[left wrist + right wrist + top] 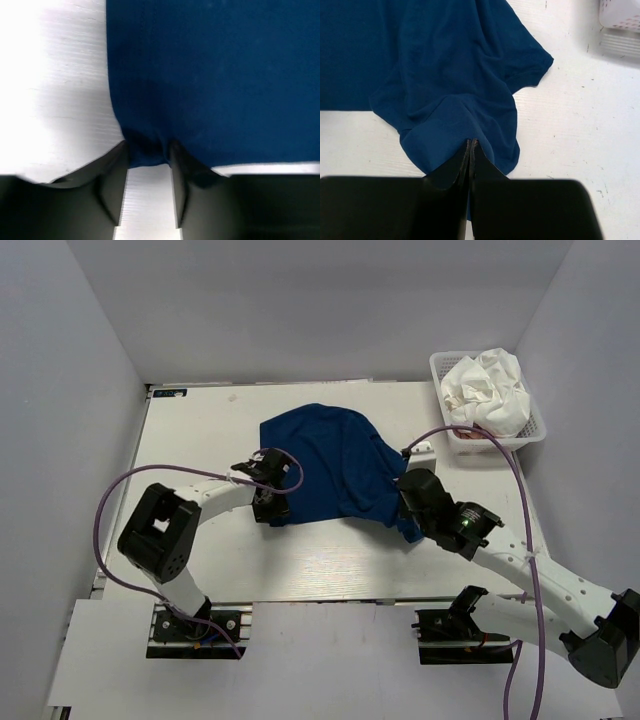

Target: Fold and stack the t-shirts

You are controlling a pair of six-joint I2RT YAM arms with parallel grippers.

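The navy blue t-shirt (pixel 325 465) lies spread on the white table, with no print showing. My left gripper (pixel 272 506) sits at its near left corner. In the left wrist view, the left gripper (pixel 148 150) has its jaws drawn in on a bunched bit of the navy hem (pixel 146 155). My right gripper (pixel 405 504) is at the shirt's near right corner. In the right wrist view, the right gripper (pixel 471 143) is pinched tight on a navy fold (pixel 445 130). The white t-shirt (pixel 487 385) lies crumpled in the basket. A little pink cloth (pixel 468 428) shows under it.
The white mesh basket (pixel 440 365) stands at the far right corner of the table; its corner shows in the right wrist view (pixel 620 12). Grey walls close in the table on the left, back and right. Purple cables loop over both arms.
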